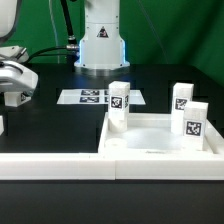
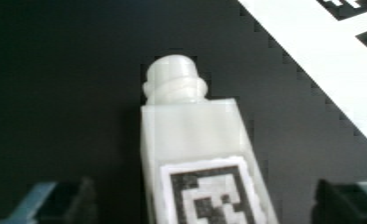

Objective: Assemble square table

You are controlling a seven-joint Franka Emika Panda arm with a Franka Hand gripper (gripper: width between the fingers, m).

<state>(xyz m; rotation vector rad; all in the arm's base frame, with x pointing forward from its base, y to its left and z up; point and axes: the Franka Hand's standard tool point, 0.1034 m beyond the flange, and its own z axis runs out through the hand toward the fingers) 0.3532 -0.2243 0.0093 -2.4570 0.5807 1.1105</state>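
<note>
Two jaws astride a leg (image 2: pixel 194 140).

White square tabletop (image 1: pixel 160 140), tray-like with raised rim, lies flat on the black table. Three white tagged legs (image 1: pixel 118 106) (image 1: pixel 181 97) (image 1: pixel 194 121) stand upright at it. A fourth leg (image 2: pixel 194 140) lies flat, threaded tip showing.

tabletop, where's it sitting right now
In the exterior view the square tabletop lies front and right of centre, with three upright tagged legs around it and the marker board just behind, before the robot base.
</note>
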